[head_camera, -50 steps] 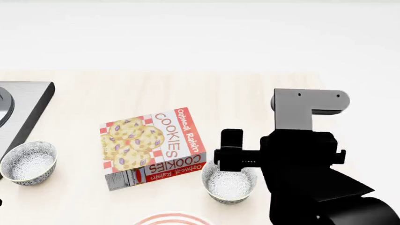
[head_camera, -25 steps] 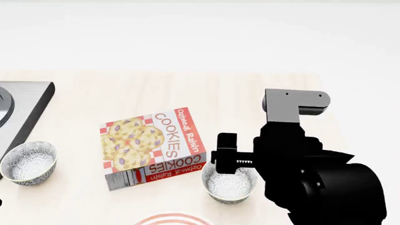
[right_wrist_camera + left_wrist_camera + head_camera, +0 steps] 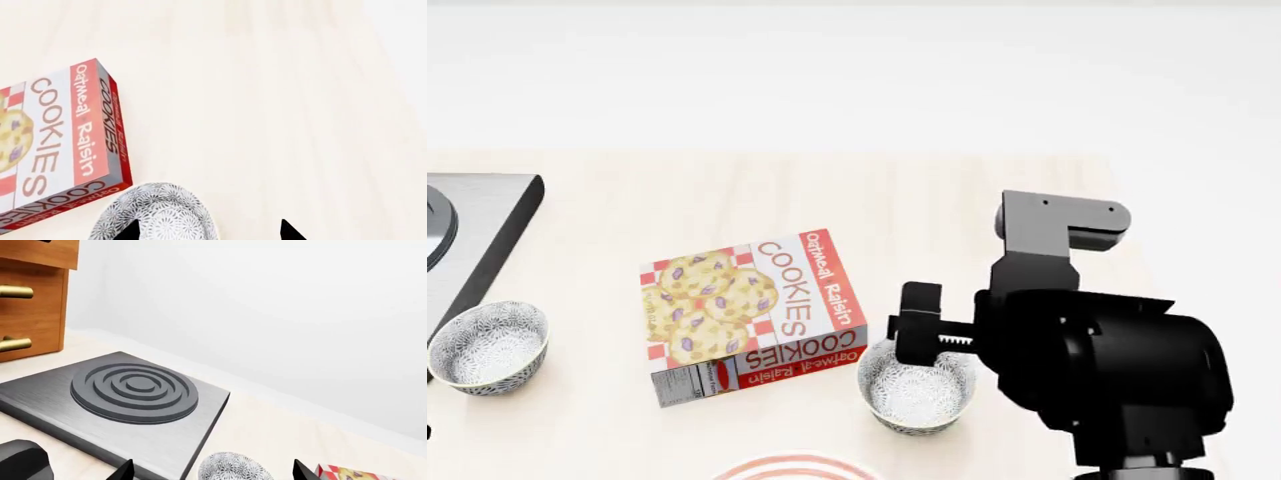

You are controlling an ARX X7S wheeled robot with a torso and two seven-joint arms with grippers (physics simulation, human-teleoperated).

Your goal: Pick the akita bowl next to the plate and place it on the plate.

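The akita bowl [image 3: 914, 396], small with a grey-and-white floral outside, sits on the table just right of the plate [image 3: 797, 467]. Only the plate's red-ringed top rim shows at the bottom edge of the head view. My right gripper [image 3: 936, 343] hangs open over the bowl's far rim. In the right wrist view one fingertip [image 3: 130, 230] lies over the bowl [image 3: 157, 214] and the other over bare table. My left gripper [image 3: 213, 473] is open, its tips on either side of an identical second bowl [image 3: 233, 468], which stands at the far left [image 3: 487, 346].
A cookies box [image 3: 755, 312] lies flat between the two bowls, its corner close to the akita bowl. A dark grey stove burner [image 3: 470, 240] stands at the left, beside the second bowl. Wooden drawers [image 3: 30, 295] rise beyond it. A white wall backs the table.
My right arm has swung and its wrist turned, while the fingers stayed over the bowl's rim with only a slight shift. Both bowls and the box have not moved.
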